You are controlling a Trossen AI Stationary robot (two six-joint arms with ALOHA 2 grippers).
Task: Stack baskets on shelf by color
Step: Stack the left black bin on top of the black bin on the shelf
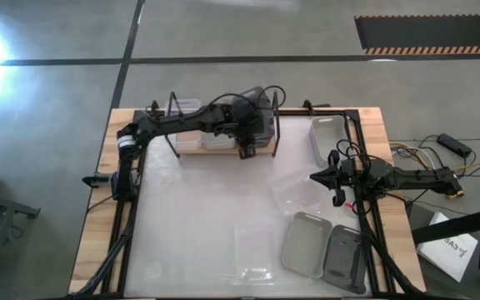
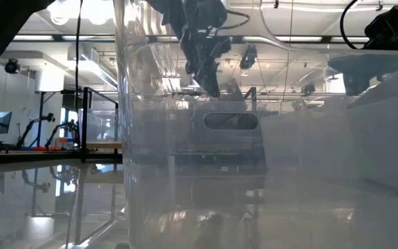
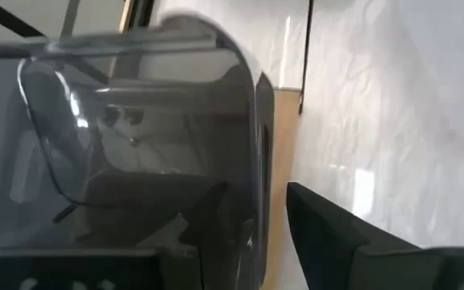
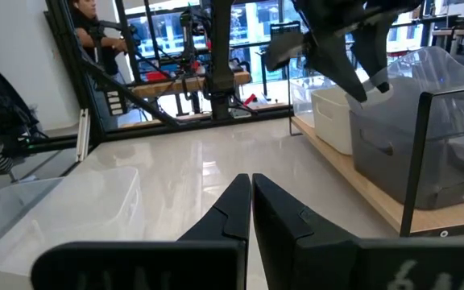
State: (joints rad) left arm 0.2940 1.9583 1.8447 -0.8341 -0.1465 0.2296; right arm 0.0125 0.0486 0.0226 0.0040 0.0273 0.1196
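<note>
Glossy white worktop (image 1: 198,225), shelf (image 1: 192,147) at far edge. Left claw (image 1: 247,150) apart over dark grey basket (image 1: 261,125) there; right claw (image 1: 319,177) together, translucent basket (image 1: 294,193) just below.

In the low view a translucent basket (image 2: 185,173) just before the lens blurs nearly everything behind it, while the left end effector (image 1: 247,152) hides part of the dark grey basket (image 1: 261,125) from above.

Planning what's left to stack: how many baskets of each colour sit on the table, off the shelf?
Dark grey baskets: 1
Light grey baskets: 1
White or translucent baskets: 3
Total: 5
</note>
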